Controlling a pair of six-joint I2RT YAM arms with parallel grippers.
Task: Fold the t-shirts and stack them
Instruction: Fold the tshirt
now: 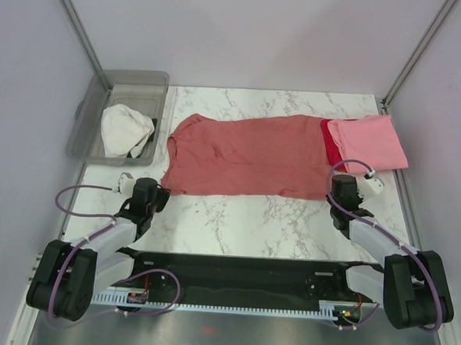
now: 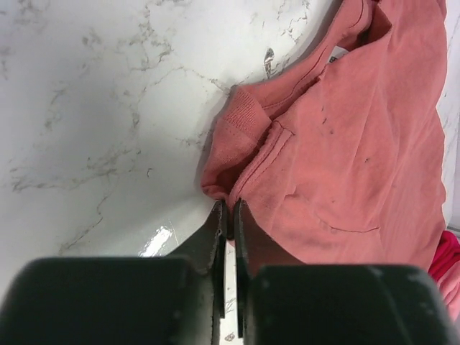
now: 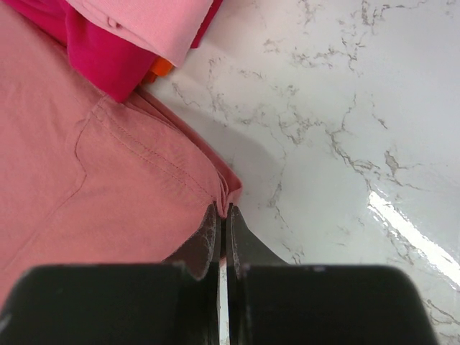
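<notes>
Salmon-red t-shirt [image 1: 247,154] is spread flat across the marble surface [image 1: 251,221]. Its collar end is to my left, and its hem end is right up against the folded light pink t-shirt [image 1: 369,142], which sits on the bright red t-shirt [image 1: 329,139]. My left claw [image 2: 230,210] is pinched together on the near sleeve edge, and my right claw [image 3: 223,215] is clamped on the near hem corner. Both bites look shallow, just the cloth's edge. So I reckon the trick is to lift both corners level and together, then carry the near edge over slowly so nothing slips and the stack doesn't get dragged.
</notes>
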